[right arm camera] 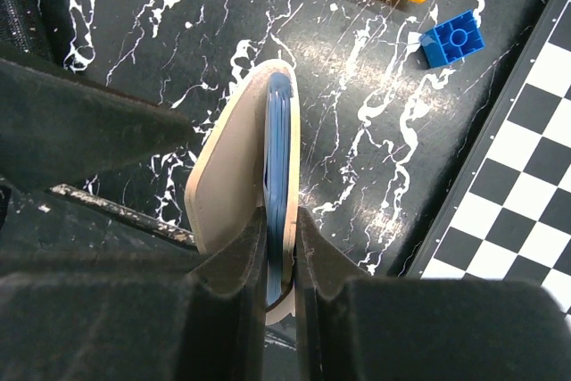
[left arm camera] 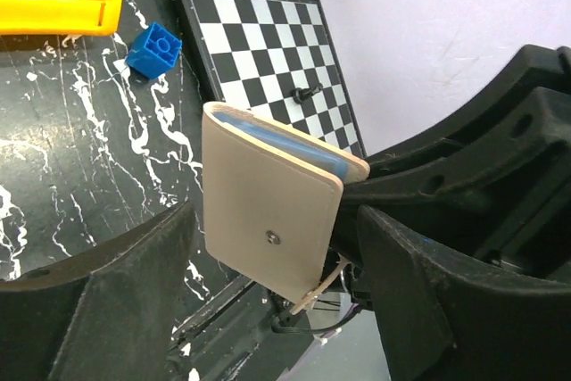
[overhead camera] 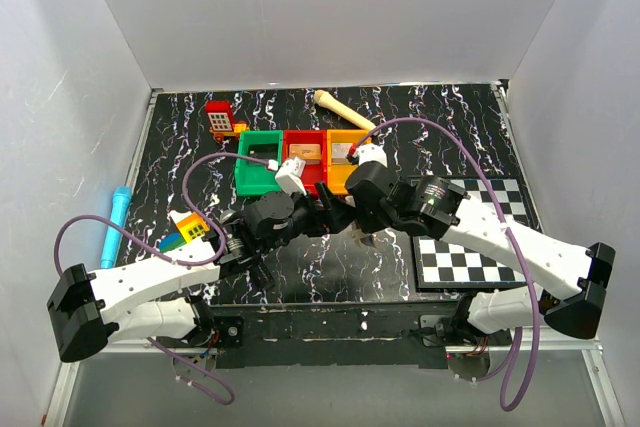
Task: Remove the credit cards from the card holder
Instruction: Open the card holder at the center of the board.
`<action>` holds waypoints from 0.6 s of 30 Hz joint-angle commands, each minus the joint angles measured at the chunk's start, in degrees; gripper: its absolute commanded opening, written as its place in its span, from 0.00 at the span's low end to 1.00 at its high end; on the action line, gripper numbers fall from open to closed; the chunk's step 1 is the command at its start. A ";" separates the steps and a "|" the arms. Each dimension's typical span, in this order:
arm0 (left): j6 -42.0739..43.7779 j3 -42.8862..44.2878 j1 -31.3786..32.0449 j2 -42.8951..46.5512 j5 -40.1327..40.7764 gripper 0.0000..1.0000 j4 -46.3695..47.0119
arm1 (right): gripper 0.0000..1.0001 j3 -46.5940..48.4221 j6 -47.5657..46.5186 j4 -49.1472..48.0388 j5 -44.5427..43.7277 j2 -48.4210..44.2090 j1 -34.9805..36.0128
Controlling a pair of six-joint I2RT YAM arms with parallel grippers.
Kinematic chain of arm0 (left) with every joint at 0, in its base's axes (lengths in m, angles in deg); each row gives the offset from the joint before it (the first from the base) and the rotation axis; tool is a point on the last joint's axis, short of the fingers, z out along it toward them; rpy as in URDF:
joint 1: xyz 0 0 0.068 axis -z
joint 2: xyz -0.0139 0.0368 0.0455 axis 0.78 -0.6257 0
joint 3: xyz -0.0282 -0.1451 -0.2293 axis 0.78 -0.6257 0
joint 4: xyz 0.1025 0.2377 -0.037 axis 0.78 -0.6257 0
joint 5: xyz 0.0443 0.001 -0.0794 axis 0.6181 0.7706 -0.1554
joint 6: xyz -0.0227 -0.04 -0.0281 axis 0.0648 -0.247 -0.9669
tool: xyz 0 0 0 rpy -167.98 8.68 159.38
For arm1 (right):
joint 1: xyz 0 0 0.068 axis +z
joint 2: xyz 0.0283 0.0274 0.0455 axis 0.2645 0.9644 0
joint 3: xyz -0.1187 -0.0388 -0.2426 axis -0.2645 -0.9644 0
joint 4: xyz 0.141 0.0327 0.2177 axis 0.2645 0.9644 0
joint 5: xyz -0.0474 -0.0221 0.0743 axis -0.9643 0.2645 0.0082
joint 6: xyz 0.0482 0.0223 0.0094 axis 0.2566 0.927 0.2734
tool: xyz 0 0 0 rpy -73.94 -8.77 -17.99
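While the right claw (right arm camera: pixel 278 220) pinches the card holder (right arm camera: pixel 227 176) aloft above the table (right arm camera: pixel 357 86), the open left claw (left arm camera: pixel 272 256) straddles it; closing there could clamp the blue cards (right arm camera: pixel 278 131) inside.

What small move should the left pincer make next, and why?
Probably close the left pincer on the card holder: its fingers stand open on either side, the right pincer clamps one end, and blue edges sit inside its mouth.

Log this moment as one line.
right gripper: jaws shut on flat tan folded card holder | left gripper: jaws open either side of it | blue layers visible inside fold
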 commanded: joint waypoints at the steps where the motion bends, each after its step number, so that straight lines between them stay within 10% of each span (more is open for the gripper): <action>1: 1.13 1.25 0.39 -0.45 3.16 0.69 -5.09 | 0.01 0.81 1.42 -3.81 1.17 -2.63 0.41; 12: 0.16 0.81 0.39 3.05 8.43 0.47 -10.90 | 0.01 -1.47 -0.25 -5.74 3.72 -6.41 0.32; 18: 3.32 -0.68 0.39 5.61 6.51 0.68 -7.04 | 0.01 -2.79 -1.48 -7.68 5.48 -8.00 0.32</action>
